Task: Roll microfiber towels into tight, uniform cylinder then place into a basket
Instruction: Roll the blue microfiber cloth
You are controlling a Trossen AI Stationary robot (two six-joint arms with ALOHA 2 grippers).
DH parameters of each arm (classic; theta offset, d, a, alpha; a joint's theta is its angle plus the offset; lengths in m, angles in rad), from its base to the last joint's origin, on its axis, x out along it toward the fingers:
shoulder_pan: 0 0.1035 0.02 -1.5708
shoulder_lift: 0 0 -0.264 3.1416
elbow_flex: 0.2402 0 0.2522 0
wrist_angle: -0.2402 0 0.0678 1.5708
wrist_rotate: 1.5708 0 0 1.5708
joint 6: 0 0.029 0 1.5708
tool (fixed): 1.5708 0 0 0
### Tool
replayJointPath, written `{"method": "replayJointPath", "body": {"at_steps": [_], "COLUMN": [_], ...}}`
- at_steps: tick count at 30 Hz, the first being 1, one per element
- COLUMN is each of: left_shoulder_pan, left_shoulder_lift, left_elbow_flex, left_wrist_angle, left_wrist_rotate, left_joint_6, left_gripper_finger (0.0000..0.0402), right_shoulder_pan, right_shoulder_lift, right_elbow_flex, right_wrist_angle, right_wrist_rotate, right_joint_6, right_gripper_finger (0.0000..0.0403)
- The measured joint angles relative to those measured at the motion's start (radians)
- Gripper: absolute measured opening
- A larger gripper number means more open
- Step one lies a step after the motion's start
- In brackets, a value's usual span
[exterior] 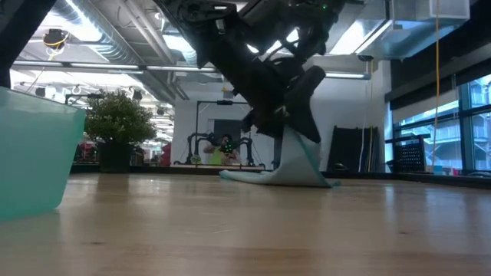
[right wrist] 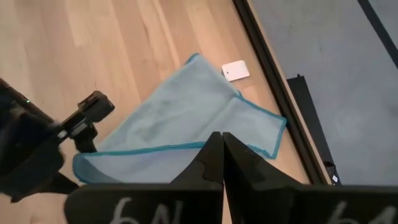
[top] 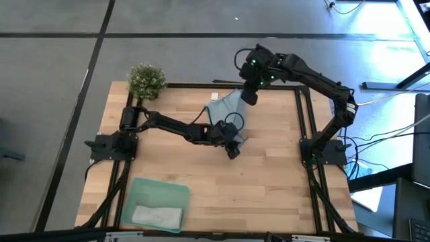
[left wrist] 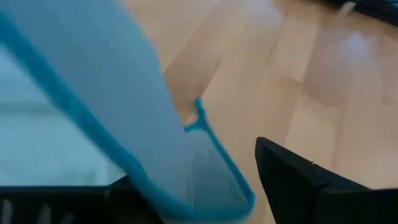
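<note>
Here the left gripper (top: 233, 150) is still part open at an edge of the light blue towel (right wrist: 186, 118); right gripper (right wrist: 222, 155), fingers together, hovers above. Basket (top: 156, 202) and plant (top: 146, 80) sit well apart on the wood table (top: 269, 181).

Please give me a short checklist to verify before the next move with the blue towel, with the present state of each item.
1. Left gripper has the light blue towel: not yet, an edge lies between its still open fingers.
2. Right gripper grips the towel: not ok, shut and empty above it.
3. Towel rolled into a cylinder: not ok, lying mostly flat, one edge lifted.
4. Basket has room: ok, only the pale grey towel lies inside.
5. White card clear of the towel: ok, beside its corner.
</note>
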Motion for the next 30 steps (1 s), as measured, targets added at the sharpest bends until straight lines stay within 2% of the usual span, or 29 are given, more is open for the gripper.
{"method": "replayJointPath", "body": {"at_steps": [10,14,18,30], "left_shoulder_pan": [-0.011,-0.011,-0.011,-0.013], "left_shoulder_lift": [0.000,0.000,0.000,0.000], "left_elbow_flex": [0.000,0.000,0.000,0.000], "left_wrist_angle": [-0.145,-0.159,-0.211,-0.239], "left_wrist_rotate": [-0.048,-0.048,-0.048,-0.101], "left_joint_6": [-0.390,-0.485,-0.548,-0.640], "left_gripper_finger": [0.0181,0.0177,0.0177,0.0177], "right_shoulder_pan": [0.000,0.001,0.000,0.000], "right_shoulder_lift": [0.000,0.000,0.000,0.000], "right_elbow_flex": [0.030,0.037,0.037,0.037], "right_wrist_angle": [0.001,0.002,0.004,0.075], "right_wrist_rotate": [0.002,0.074,0.126,0.134], "right_joint_6": [-0.001,-0.003,-0.005,0.000], "right_gripper_finger": [0.0000,0.0000,0.0000,0.0000]}}
